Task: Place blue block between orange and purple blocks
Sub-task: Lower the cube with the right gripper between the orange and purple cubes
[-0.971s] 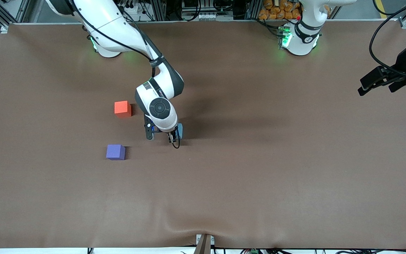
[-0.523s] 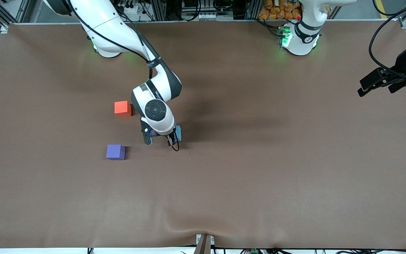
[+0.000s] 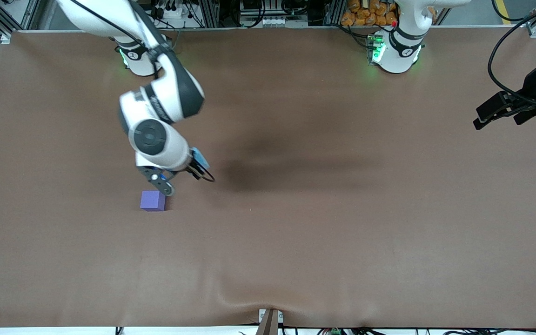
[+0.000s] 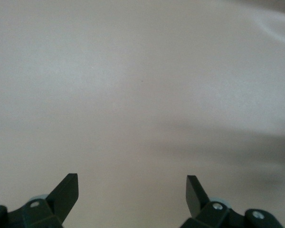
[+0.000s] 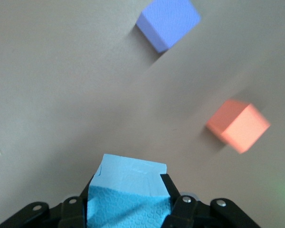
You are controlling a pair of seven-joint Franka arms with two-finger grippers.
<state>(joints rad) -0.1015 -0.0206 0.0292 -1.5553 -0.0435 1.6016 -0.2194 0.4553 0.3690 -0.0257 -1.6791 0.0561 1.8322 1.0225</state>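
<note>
Brown tabletop (image 3: pixel 342 232) fills the frame. Left of centre, the right tool (image 5: pixel 128 199) pinches the blue block (image 5: pixel 128 190) — pale sky-blue, apparently dimpled — aloft above the purple block (image 3: pixel 152 200). Orange block (image 5: pixel 238 124) shows in the right wrist view only. Left tool (image 4: pixel 132 192) waits, spread.

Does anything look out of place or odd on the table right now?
Nothing stands out. The right gripper holds the blue block in the air; the orange block and purple block sit flat, undamaged.

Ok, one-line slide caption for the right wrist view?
Right gripper holds the blue block above the table, purple block and orange block ahead.
</note>
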